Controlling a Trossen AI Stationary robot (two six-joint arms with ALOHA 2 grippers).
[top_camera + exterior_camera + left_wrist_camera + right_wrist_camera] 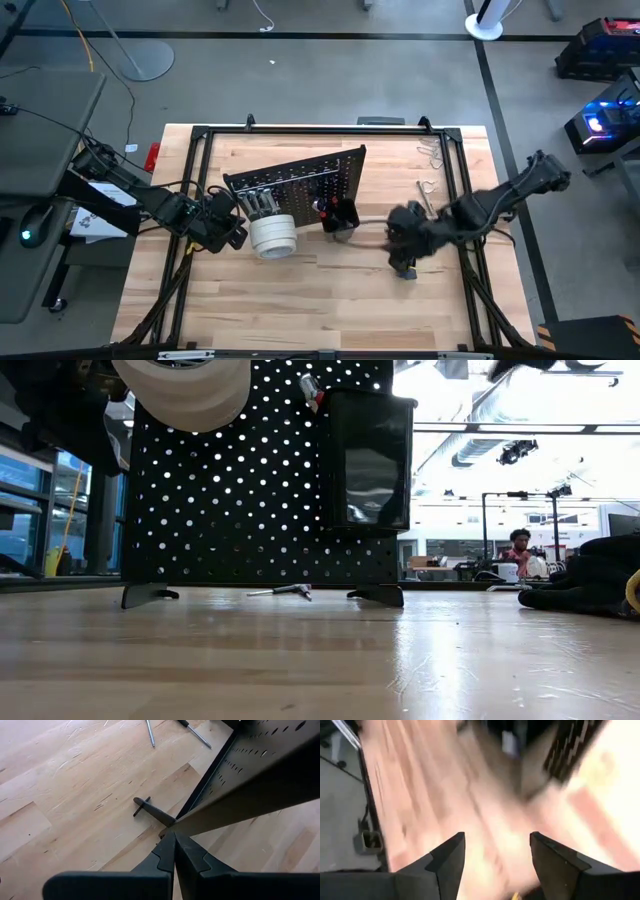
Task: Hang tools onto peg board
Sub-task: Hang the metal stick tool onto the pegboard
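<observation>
Board (300, 180): upright at frame centre, long axis running left-right, right end tilted toward frame top.
Bin (340, 215): on board's face, red-tipped tool inside.
Tape (272, 236): hangs lower left of board.
Left gripper (232, 228): pressed together, empty, near board's left edge.
Right gripper (400, 262): spread, empty, right of bin.

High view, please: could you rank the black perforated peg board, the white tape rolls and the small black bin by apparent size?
1. Black perforated peg board
2. White tape rolls
3. Small black bin
</observation>
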